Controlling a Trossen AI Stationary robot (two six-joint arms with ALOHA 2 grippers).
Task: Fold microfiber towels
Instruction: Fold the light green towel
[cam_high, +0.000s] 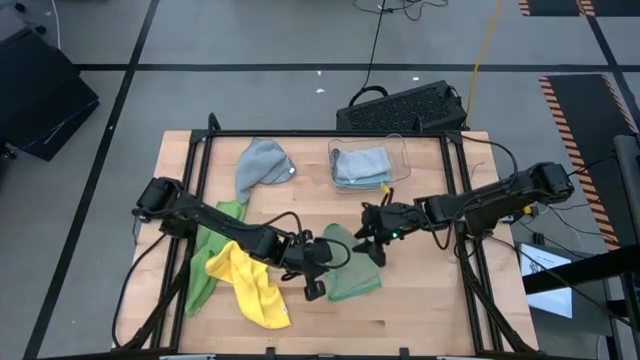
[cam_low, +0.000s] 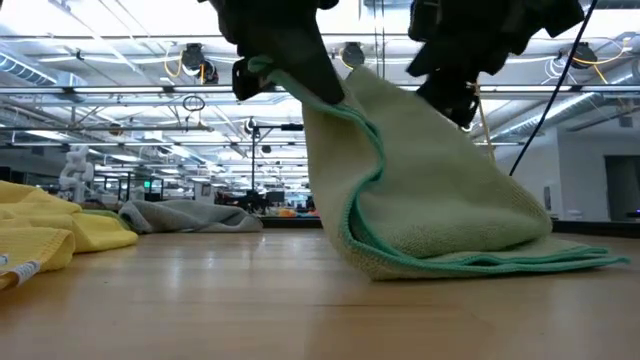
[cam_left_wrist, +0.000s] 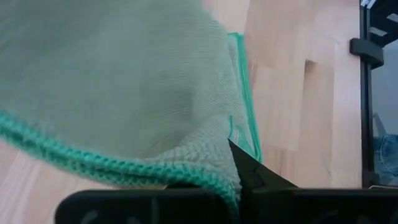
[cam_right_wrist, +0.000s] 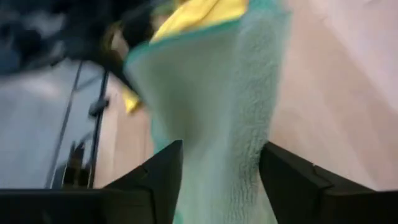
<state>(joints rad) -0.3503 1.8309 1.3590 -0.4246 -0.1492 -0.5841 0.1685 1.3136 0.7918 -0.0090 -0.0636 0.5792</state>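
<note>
A sage green towel (cam_high: 352, 275) with a teal hem lies near the table's middle, one end raised. My left gripper (cam_high: 322, 258) is shut on that raised end, which fills the left wrist view (cam_left_wrist: 124, 81). My right gripper (cam_high: 375, 240) stands open just right of it, and in its wrist view the towel (cam_right_wrist: 211, 93) runs between its two spread fingers (cam_right_wrist: 163, 171). In the low view the towel (cam_low: 430, 190) slopes down from both grippers, its lower folds resting on the wood. My left gripper pinches the towel's teal-hemmed edge (cam_left_wrist: 217, 177) between its two fingers at the raised end (cam_low: 320, 95). It comes slanting down from the table's left. The cloth hangs below the fingers and its lower part (cam_low: 470, 262) lies on the table. My right gripper's fingers stand on either side of the towel's upper fold (cam_low: 440, 100); whether they touch it I cannot tell.
A yellow towel (cam_high: 255, 285) and a bright green one (cam_high: 205, 255) lie crumpled at the near left, under the left arm. A grey towel (cam_high: 262, 165) lies at the far left. A clear bin (cam_high: 405, 150) at the far middle holds folded cloths. Bare wood shows at the near right (cam_high: 430, 300).
</note>
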